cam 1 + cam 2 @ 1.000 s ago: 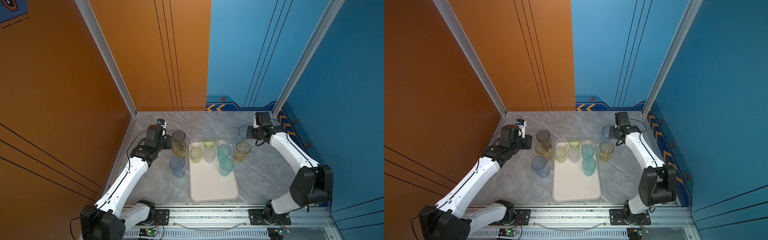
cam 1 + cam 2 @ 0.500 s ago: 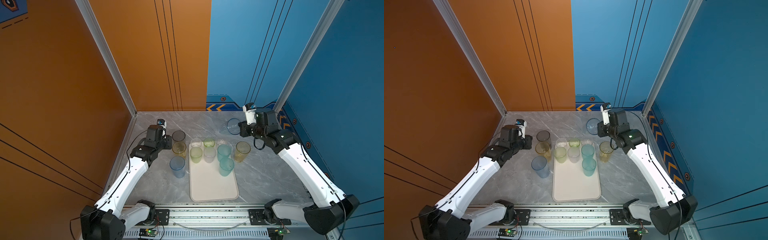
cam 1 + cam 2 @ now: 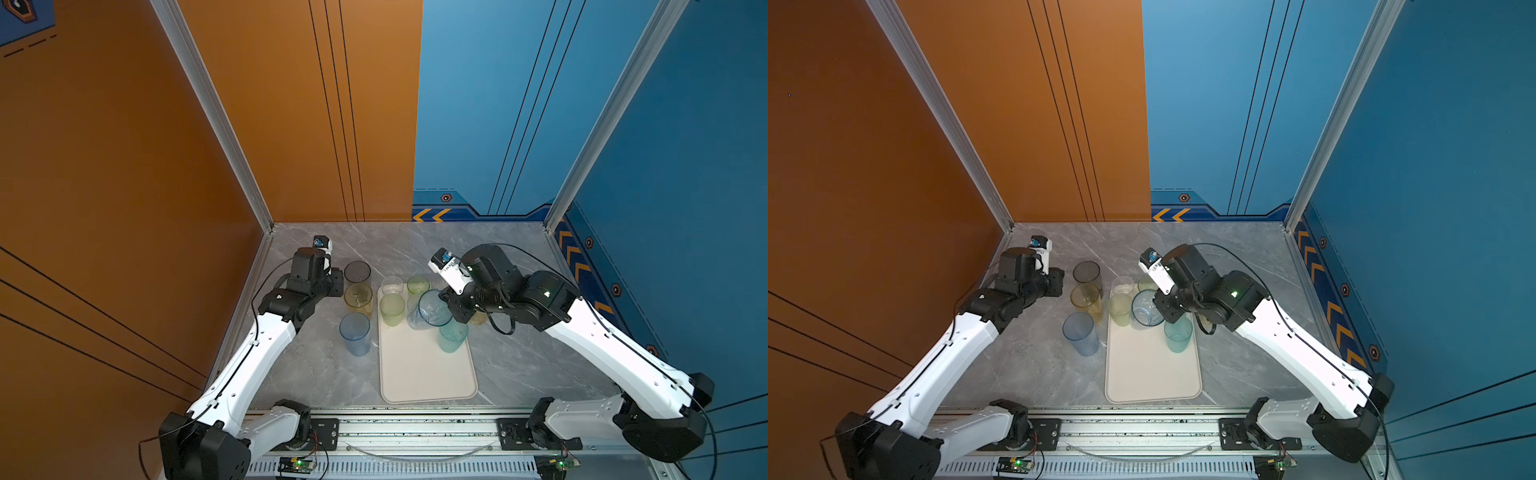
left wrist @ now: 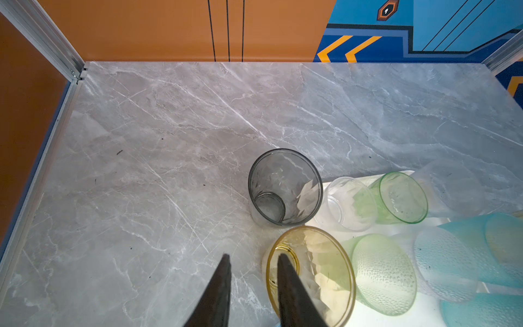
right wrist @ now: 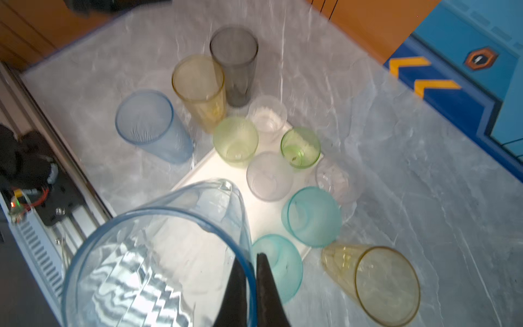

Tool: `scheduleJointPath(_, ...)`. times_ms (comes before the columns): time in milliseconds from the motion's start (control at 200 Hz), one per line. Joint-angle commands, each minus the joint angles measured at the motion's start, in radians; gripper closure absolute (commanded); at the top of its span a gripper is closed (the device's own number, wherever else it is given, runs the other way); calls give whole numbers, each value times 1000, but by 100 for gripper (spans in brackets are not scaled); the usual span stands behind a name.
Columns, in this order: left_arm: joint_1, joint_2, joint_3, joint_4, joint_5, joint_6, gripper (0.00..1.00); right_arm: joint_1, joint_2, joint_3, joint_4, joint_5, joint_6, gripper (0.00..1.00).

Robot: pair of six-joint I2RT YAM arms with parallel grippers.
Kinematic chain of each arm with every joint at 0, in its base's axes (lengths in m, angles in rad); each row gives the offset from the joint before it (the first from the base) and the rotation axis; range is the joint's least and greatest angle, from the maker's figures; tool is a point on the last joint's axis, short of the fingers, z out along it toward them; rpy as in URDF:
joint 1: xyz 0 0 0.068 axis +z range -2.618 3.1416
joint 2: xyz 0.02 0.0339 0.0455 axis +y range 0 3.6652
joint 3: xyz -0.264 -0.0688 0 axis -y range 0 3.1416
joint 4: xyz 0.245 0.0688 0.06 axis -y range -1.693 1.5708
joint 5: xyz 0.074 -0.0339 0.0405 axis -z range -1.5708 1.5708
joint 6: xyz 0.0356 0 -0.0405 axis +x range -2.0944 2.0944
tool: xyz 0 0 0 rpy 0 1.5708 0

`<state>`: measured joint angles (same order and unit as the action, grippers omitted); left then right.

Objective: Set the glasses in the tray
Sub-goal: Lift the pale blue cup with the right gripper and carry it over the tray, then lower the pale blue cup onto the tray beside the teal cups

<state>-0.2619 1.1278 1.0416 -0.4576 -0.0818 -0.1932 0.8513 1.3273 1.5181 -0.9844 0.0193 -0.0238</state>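
Blue glass [image 5: 141,269] is pinched at its rim by right jaws; left jaws, slightly parted, are empty.

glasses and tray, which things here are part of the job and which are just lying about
Job:
- tray
- blue-rimmed glass, held in the right end effector
- teal glass and green glass, on the tray
- grey glass, yellow glass and light blue glass, beside the tray

Lying about:
- front rail
- circuit boards
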Motion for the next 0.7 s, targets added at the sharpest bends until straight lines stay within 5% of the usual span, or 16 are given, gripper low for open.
scheduleJointPath(0,0,2,32,-15,26,-14,71,16,29,-7,-51,40,-3,100)
scheduleJointPath(696,-13,36,40,-21,33,-12,70,-10,150,-151,134,57,33,100)
